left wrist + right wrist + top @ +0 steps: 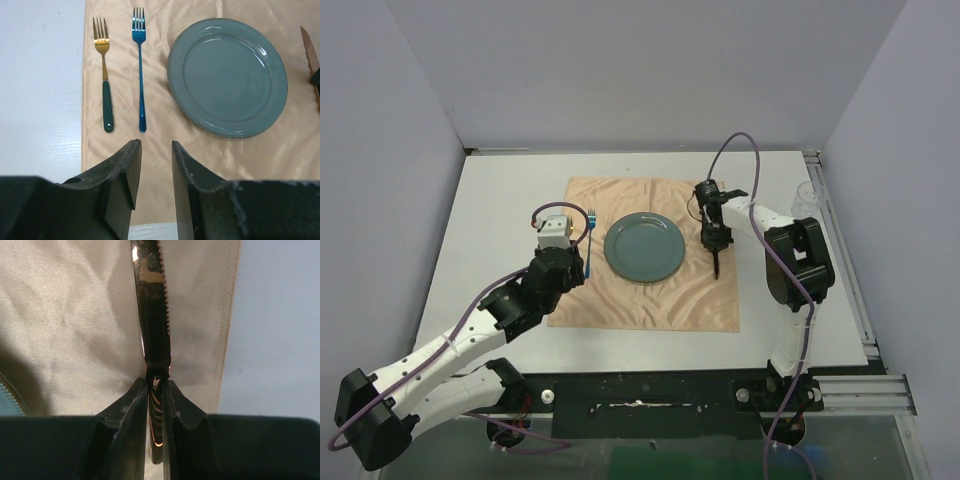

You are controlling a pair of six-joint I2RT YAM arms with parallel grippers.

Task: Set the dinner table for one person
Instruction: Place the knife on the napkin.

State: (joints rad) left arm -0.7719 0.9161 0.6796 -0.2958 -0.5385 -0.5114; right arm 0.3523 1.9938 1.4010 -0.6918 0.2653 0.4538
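A peach cloth (650, 300) lies on the white dinner table (500, 220), with a grey-green plate (643, 247) at its middle. Left of the plate lie a blue fork (141, 75) and a gold fork with a green handle (105, 80), tines pointing away. My left gripper (155, 145) hovers open over the cloth's near left part, on the near side of the fork handles, with nothing between its fingers. My right gripper (157, 382) is shut on the handle of a dark serrated knife (152, 315), held right of the plate over the cloth near its right hem.
A clear glass (807, 200) stands at the table's right edge, beside the right arm. Aluminium rails (845, 260) run along the right side. Grey walls close the table at the back and on both sides.
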